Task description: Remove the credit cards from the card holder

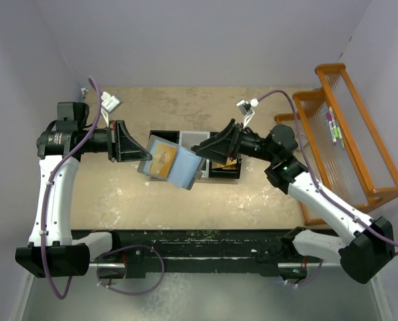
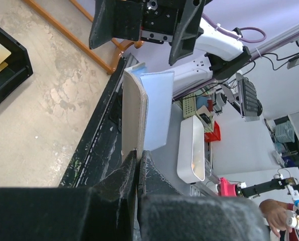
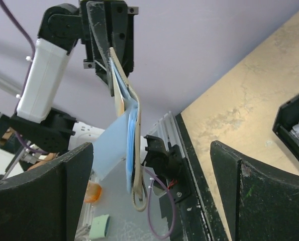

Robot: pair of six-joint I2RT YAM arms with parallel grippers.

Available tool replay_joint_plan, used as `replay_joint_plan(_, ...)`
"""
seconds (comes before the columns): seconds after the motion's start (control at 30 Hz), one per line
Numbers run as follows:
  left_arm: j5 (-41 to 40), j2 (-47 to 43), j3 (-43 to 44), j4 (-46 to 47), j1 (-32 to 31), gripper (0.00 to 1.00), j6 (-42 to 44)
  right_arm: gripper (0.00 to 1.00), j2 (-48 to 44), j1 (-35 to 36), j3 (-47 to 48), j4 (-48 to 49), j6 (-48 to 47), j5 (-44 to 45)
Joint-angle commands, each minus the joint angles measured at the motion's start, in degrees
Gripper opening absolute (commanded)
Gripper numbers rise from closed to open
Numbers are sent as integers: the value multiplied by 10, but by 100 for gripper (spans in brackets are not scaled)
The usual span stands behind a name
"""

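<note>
Grips the open card holder [image 1: 177, 168] above the tabletop [image 1: 118, 194] in the clamped left hand [image 1: 144, 155], spreads the empty right hand [image 1: 204, 151] wide over the tray [image 1: 224, 176] with gold cards [image 1: 232, 162] in it, apparently leaves an orange card [image 1: 164, 158] to pull.

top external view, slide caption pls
The left gripper holds the card holder above the table, an orange-gold card showing inside; open right gripper beside its other edge.
</note>
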Motion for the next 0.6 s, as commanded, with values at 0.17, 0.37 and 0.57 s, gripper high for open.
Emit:
replay_joint_plan(0.17, -94, -8, 21, 36, 0, 0, -18, 88, -76, -4, 166, -205, -132, 158)
replay_joint_plan(0.37, -137, -13, 12, 92, 0, 0, -67, 78, -25, 70, 158, -131, -74, 118)
replay_joint_plan(0.57, -115, -11, 12, 107, 0, 0, -94, 67, 30, 111, 126, -63, -22, 98)
